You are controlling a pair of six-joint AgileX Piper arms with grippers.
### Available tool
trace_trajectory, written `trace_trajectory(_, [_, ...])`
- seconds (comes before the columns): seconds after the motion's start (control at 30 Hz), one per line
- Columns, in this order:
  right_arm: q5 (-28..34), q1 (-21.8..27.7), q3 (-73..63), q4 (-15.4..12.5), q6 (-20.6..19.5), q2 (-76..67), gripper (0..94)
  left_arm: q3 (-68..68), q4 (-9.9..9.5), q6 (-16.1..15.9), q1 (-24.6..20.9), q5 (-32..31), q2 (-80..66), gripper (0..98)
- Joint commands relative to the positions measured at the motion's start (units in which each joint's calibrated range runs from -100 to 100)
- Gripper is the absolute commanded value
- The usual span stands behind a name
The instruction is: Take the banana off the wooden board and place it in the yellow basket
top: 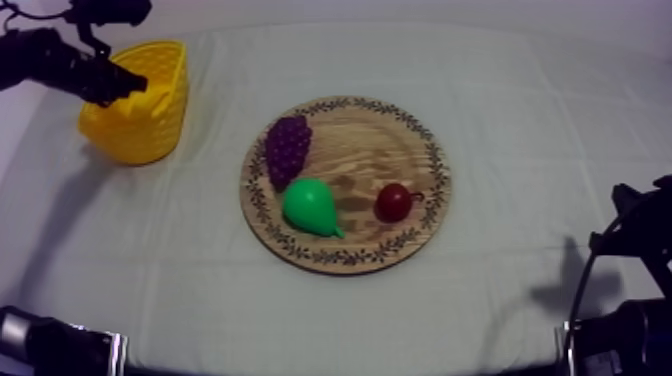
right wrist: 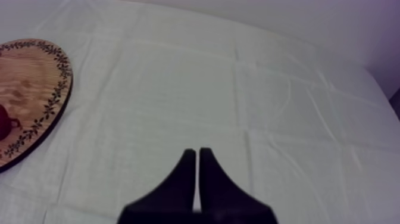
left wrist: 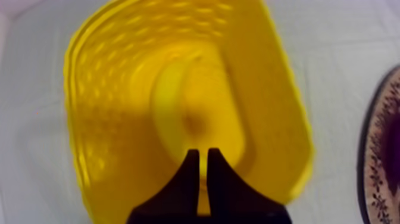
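The banana (left wrist: 178, 104) lies curved inside the yellow basket (left wrist: 101, 119), on its floor. My left gripper (left wrist: 202, 156) hangs over the basket's mouth, fingers together as a narrow wedge with nothing between them. From above, that gripper (top: 132, 86) sits at the rim of the basket (top: 150, 125) at the table's far left. The round wooden board (top: 370, 140) lies mid-table. My right gripper (right wrist: 197, 155) is shut on nothing, low over bare cloth to the right of the board (right wrist: 33, 83).
On the board are a bunch of purple grapes (top: 288, 150), a green pear (top: 310, 207) and a small red fruit (top: 393, 202). The red fruit (right wrist: 5, 124) also lies by the board's edge nearest the right gripper. The right arm (top: 640, 240) rests at the lower right.
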Motion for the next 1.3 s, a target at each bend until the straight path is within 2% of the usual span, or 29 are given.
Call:
trace_trajectory(0.0, [0.0, -0.02, -0.03, 0.01, 0.0, -0.02, 0.3, 10.27, 0.94, -1.42, 1.14, -2.54, -12.63, 0.7])
trace_trajectory(0.17, [0.0, -0.02, -0.03, 0.01, 0.0, -0.02, 0.3, 21.9, 2.25, 0.23, 1.79, -4.02, -29.45, 0.3])
trace_trajectory(0.23, [0.0, -0.02, -0.03, 0.01, 0.0, -0.02, 0.3, 27.57, 3.34, 0.55, 1.26, -5.56, -36.27, 0.2])
trace_trajectory(0.43, [0.0, -0.02, -0.03, 0.01, 0.0, -0.02, 0.3, 44.64, 10.07, -3.53, -1.69, -8.58, -56.72, 0.2])
trace_trajectory(0.6, [0.0, -0.02, -0.03, 0.01, 0.01, -0.02, 0.3, 53.62, 11.82, -5.5, -3.2, -6.02, -71.76, 0.2])
trace_trajectory(0.77, [0.0, -0.02, -0.03, 0.01, 0.01, -0.02, 0.3, 59.71, 11.14, -5.31, -4.01, -1.2, -84.75, 0.2])
trace_trajectory(0.93, [0.0, -0.02, -0.03, 0.01, 0.04, -0.02, 0.3, 60.52, 8.02, -2.65, -4.0, 5.0, -92.9, 0.2])
trace_trajectory(1.1, [0.0, -0.02, -0.03, 0.01, 0.01, -0.02, 0.3, 60.46, 5.83, -0.07, -3.6, 7.35, -97.9, 0.2])
trace_trajectory(1.17, [0.0, -0.02, -0.03, 0.01, 0.0, -0.02, 0.3, 60.6, 5.53, 2.2, -3.66, 7.24, -98.92, 0.2])
trace_trajectory(1.27, [0.0, -0.02, -0.03, 0.01, 0.0, -0.02, 0.3, 61.71, 4.5, 8.89, -3.72, 4.14, -99.57, 0.2])
